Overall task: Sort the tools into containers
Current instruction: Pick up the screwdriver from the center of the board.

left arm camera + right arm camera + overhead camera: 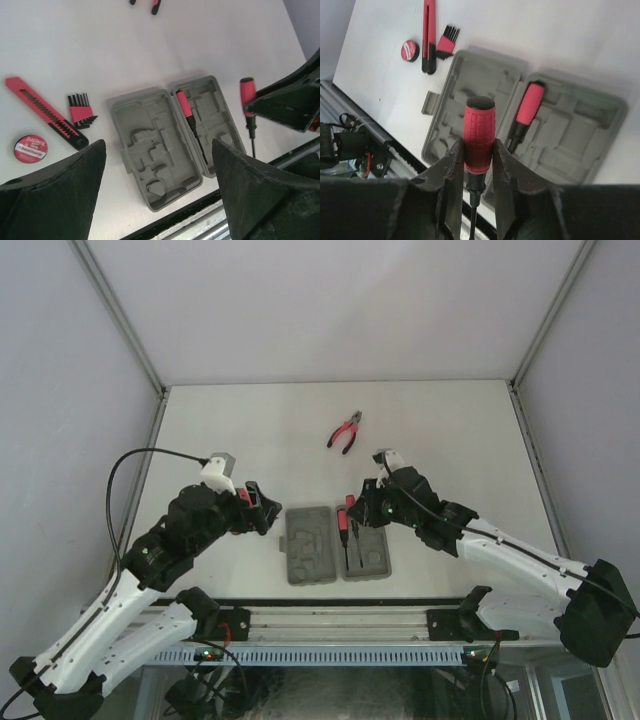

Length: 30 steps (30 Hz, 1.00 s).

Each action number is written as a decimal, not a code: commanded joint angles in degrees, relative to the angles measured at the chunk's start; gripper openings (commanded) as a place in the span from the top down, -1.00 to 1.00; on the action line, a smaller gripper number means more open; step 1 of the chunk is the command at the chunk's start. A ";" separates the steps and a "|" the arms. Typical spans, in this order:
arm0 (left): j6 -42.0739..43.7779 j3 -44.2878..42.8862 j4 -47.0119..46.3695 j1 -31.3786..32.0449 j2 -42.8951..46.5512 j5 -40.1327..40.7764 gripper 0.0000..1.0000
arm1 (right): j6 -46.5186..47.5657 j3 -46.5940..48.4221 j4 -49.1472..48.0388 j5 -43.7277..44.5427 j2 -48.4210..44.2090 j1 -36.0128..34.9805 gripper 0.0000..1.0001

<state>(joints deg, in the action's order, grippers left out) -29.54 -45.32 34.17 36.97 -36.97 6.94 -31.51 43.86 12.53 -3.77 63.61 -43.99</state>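
The grey tool case (310, 545) lies open in two halves near the table's front edge. A red-handled screwdriver (342, 526) rests in its right half, at the hinge side (184, 106) (528, 105). My right gripper (479, 150) is shut on a second red-handled screwdriver (480, 131), held over the case with its shaft pointing toward the table's front edge. My left gripper (157, 145) hangs open above the table just left of the case, holding nothing. The red-handled pliers (346, 431) lie farther back on the table.
Left of the case lie a red-and-black utility knife (45, 112), a red comb-like key set (80, 112) and a small round red disc (31, 146); my left arm hides them in the top view. The metal rail (330, 615) runs just in front of the case.
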 commanded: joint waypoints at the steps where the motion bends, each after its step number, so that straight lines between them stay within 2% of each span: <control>1: -2.85 1.97 -6.47 2.22 0.24 1.04 -0.79 | -7.29 -1.61 -8.57 1.84 -1.53 -3.74 1.00; 7: -7.29 4.13 -10.67 2.85 -0.13 -0.23 -0.79 | -7.56 -3.13 -12.29 5.78 -1.21 -9.22 1.00; 13: -12.04 3.91 -15.48 2.92 -0.86 -2.74 -0.79 | -3.95 -8.42 -24.59 4.64 -1.57 -12.99 0.98; 17: -11.69 3.21 -15.63 3.51 -1.52 -2.87 -0.78 | -2.32 -8.78 -28.86 7.07 -1.69 -15.15 0.99; 20: -11.03 3.83 -15.91 4.00 -1.56 -3.57 -0.76 | -4.14 -8.72 -31.23 8.70 -1.89 -15.54 1.00; 25: -10.61 7.08 -18.91 5.38 -0.02 -6.32 -0.72 | -9.16 -8.63 -31.48 16.43 -3.71 -16.13 1.00; 30: -8.48 7.79 -19.93 9.01 0.13 -7.37 -0.68 | -11.72 -7.87 -33.30 19.58 -5.94 -15.54 1.00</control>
<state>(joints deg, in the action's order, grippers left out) -39.86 -38.02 18.06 43.16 -37.26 1.67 -39.72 34.00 -15.00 11.14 60.29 -59.61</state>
